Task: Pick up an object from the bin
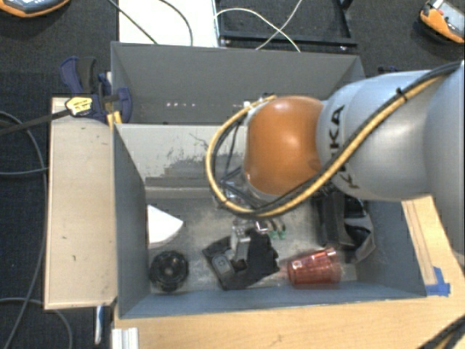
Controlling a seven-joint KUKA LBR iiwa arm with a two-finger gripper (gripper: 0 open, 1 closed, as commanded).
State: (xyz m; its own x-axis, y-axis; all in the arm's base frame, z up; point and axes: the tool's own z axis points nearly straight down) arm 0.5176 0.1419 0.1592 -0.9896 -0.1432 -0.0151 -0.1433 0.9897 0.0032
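The gripper (245, 247) is low in the grey metal bin (131, 195), on the black angular plastic pieces (234, 266) beside a red translucent plastic cup (314, 266); nothing appears lifted yet, and whether it is open or grips anything cannot be told.

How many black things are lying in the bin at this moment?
3: a round black disc near the left wall, a black angular piece at the gripper, a black bundle on the right. The arm may hide more.
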